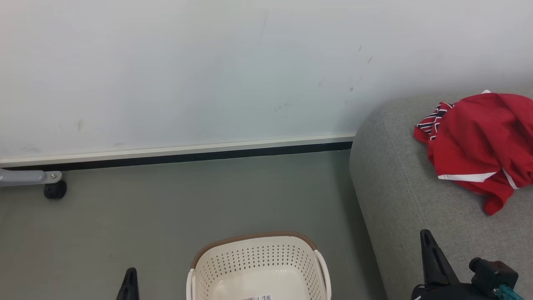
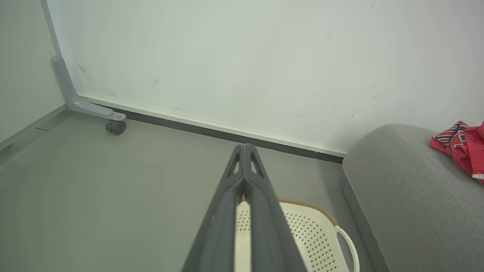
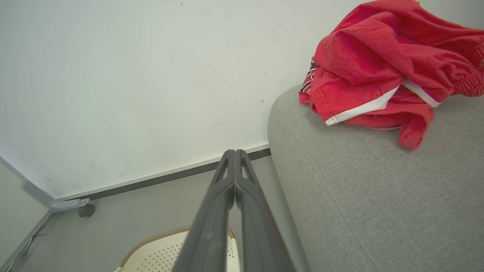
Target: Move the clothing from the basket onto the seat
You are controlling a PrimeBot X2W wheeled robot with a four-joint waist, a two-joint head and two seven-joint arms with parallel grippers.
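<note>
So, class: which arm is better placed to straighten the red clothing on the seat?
Right, probably: the right gripper sits by the seat, nearer the clothing; the left gripper is beyond the basket.

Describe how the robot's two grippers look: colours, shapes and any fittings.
The left gripper and the right gripper match: each has two long, dark grey fingers tapering to a point, with small triangular cut-outs near the tips. In the head view, a black knobbed fitting with a teal connector sits beside the right gripper's base.

Soft red cloth clothing (image 1: 479,141) on matt woven-fabric seat (image 1: 399,200); smooth perforated plastic basket (image 1: 258,260).
</note>
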